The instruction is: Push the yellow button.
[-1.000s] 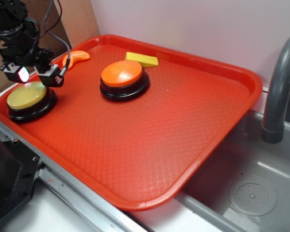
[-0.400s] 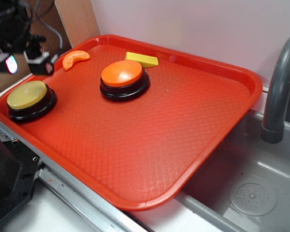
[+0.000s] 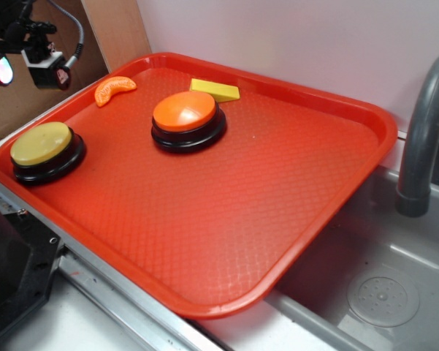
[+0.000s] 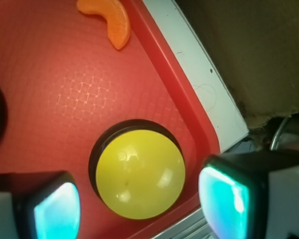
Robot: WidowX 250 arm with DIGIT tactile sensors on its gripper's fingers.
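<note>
Pincer [image 3: 25,67]: fingers wide apart, empty, raised beyond tray's [image 3: 365,117] left edge; yellow button [image 3: 42,143] at tray's left corner; stay raised clear of dome, fingers open.

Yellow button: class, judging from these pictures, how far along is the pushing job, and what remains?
Looks done: a second ago the gripper sat on the yellow button; now the gripper is lifted clear of it, open and holding nothing. In hand: the arm is backing away, with the button visible below between the fingers in the wrist view. Left: probably nothing. Whether the press registered cannot be seen.
</note>
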